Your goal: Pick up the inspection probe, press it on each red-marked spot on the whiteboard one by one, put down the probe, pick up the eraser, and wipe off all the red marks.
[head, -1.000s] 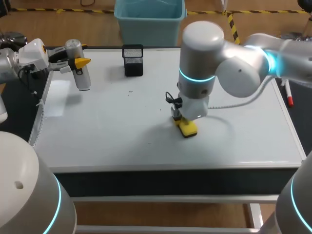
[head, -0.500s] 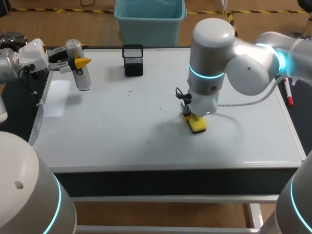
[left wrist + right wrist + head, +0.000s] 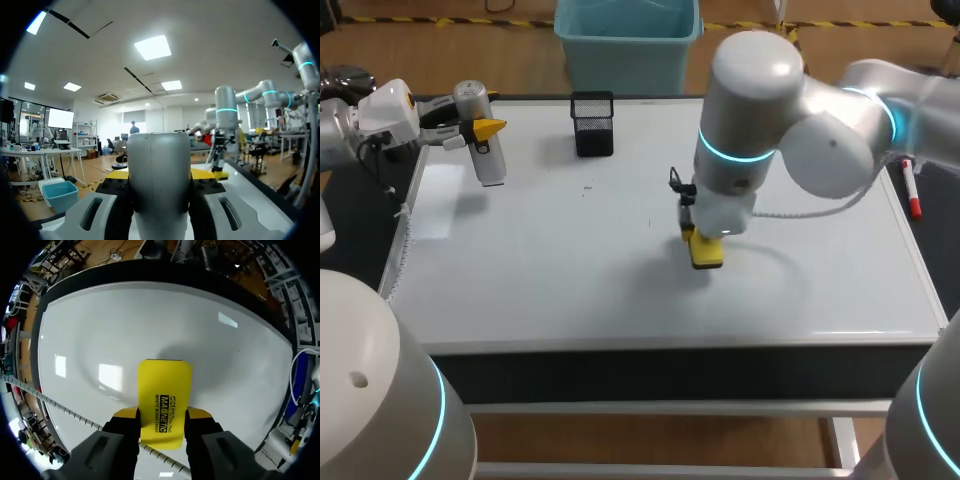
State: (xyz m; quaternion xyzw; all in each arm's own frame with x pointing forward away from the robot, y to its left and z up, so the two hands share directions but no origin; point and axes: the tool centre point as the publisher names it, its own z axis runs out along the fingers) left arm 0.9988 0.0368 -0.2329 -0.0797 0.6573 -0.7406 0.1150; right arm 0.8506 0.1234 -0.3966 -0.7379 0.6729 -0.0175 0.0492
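right gripper holds yellow eraser just above the whiteboard, left gripper holds the inspection probe; next stroke likely needs steady pressure

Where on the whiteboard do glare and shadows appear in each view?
Head view: a shadow lies on the whiteboard left of the eraser in the right gripper; a pale glare patch sits beside the probe. Right wrist view: lamp reflections dot the whiteboard, and a shadow lies ahead of the eraser. Left wrist view: the probe in the left gripper hides most of it.
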